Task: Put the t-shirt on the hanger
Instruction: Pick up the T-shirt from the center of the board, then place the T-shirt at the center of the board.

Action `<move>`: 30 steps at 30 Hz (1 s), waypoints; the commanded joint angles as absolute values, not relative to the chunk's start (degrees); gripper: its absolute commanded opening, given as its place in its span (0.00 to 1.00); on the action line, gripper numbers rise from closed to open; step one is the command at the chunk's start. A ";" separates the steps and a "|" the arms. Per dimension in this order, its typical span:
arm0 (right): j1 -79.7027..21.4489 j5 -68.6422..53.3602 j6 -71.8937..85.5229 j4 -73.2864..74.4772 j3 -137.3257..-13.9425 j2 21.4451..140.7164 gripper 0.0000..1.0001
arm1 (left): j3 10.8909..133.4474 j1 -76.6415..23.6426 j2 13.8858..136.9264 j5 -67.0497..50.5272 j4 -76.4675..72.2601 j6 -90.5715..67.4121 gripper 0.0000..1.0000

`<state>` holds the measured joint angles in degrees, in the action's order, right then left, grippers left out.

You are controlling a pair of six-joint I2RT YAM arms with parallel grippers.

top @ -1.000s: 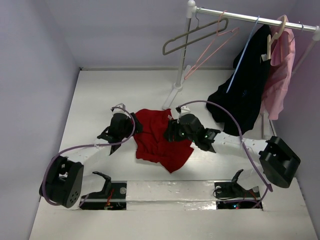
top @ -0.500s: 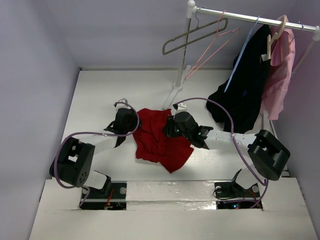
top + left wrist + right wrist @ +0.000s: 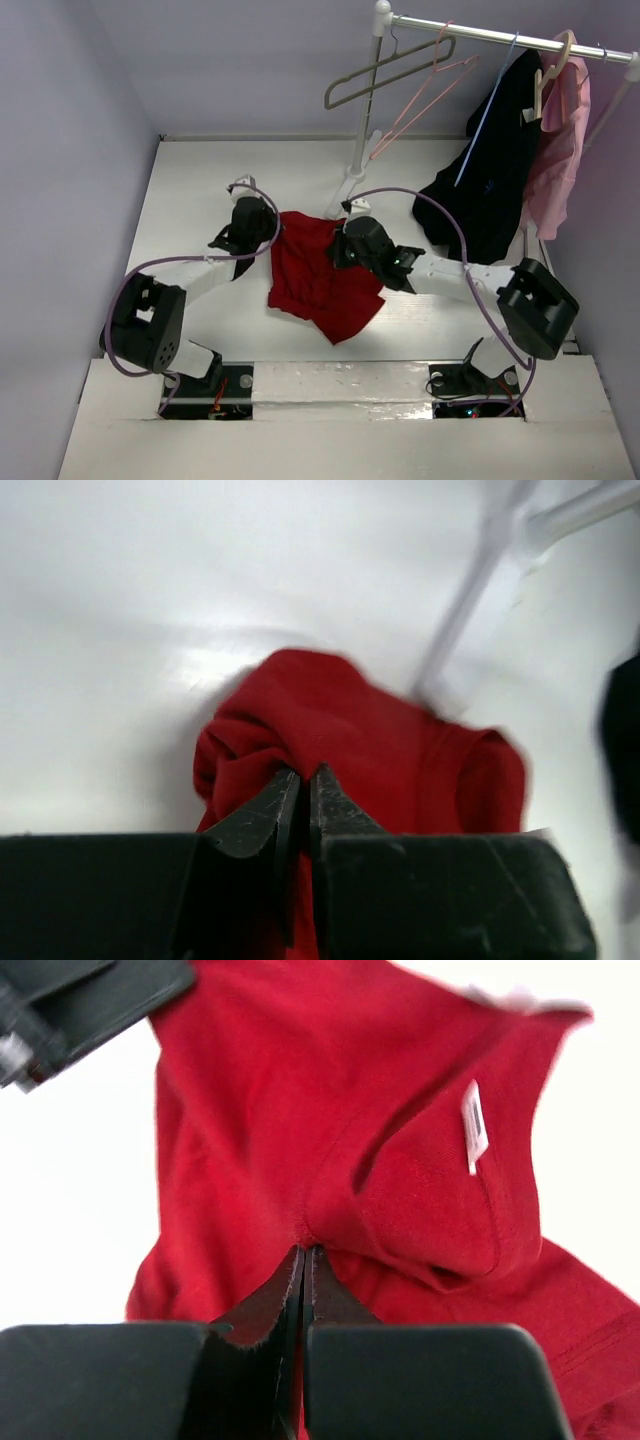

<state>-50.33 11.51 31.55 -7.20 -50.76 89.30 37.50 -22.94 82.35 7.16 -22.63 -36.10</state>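
Observation:
The red t-shirt [image 3: 318, 278] lies crumpled on the white table between my two arms. My left gripper [image 3: 276, 234] is shut on a bunched fold at the shirt's far left edge [image 3: 330, 710]; its jaws meet with cloth pinched between them [image 3: 298, 772]. My right gripper [image 3: 336, 250] is shut on a seam of the t-shirt [image 3: 290, 1090] near the collar, tips together [image 3: 303, 1250]. The white neck label [image 3: 473, 1125] shows just beyond them. The thin light-blue hanger [image 3: 487, 105] hangs on the rail at the back right, against the black garment.
A clothes rail [image 3: 500, 35] on a white pole [image 3: 365, 110] stands at the back, its foot [image 3: 350, 185] just beyond the shirt. A grey hanger [image 3: 385, 70], a pink hanger [image 3: 420, 100], a black garment [image 3: 490, 200] and a pink garment [image 3: 565, 150] hang from it.
Both grippers have gone from open to shut on the t-shirt's far edge. Both arms have shifted slightly toward the back, and the shirt's upper part has bunched between them.

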 commanded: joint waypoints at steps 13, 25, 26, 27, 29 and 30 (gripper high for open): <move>-63.36 5.37 21.00 10.89 -68.30 58.29 0.00 | 73.38 -21.53 56.52 3.33 -4.52 -31.65 0.00; -72.77 15.29 42.61 9.05 -30.43 56.52 0.30 | 28.35 -21.53 39.56 5.88 -1.23 -38.66 0.56; -72.77 15.81 42.97 10.01 -29.63 55.90 0.53 | 26.82 -21.53 38.85 6.50 -1.23 -39.02 0.63; -72.77 16.69 43.50 12.37 -29.18 55.12 0.59 | 25.85 -21.53 37.46 7.11 -1.32 -39.11 0.63; -72.77 19.41 43.68 14.23 -28.65 52.39 0.60 | 25.14 -21.53 36.57 9.31 -0.88 -38.59 0.63; -72.77 20.21 43.51 15.28 -28.57 51.60 0.59 | 25.40 -21.53 36.74 9.58 -0.88 -38.15 0.63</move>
